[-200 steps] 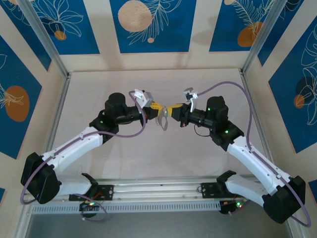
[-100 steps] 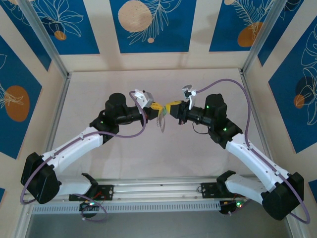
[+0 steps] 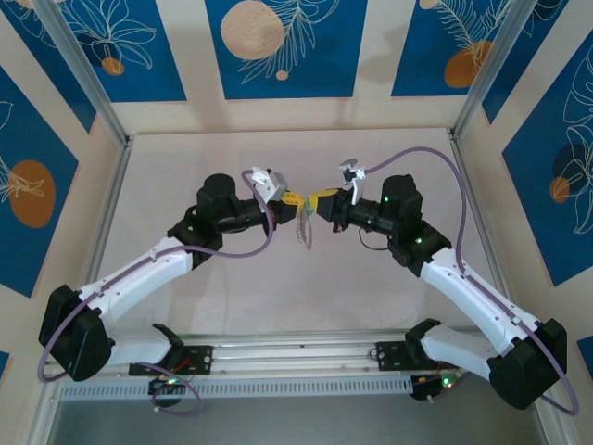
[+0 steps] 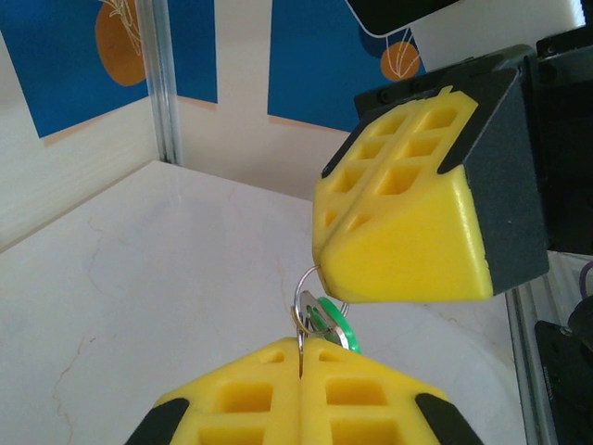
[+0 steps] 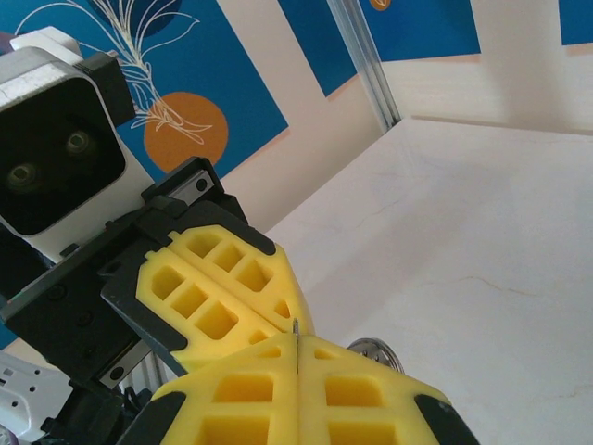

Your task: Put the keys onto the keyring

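Your left hand [image 4: 301,345] is pinched closed on the keyring [image 4: 326,320], with a silvery loop and a green piece poking out of its seam. Your right hand [image 5: 295,345] is closed too, tip to tip with the left. A thin metal edge shows in its seam, but you cannot tell which piece it is. From above, the keyring [image 3: 305,232] hangs just under the meeting fingertips, over the middle of the bench [image 3: 185,158].
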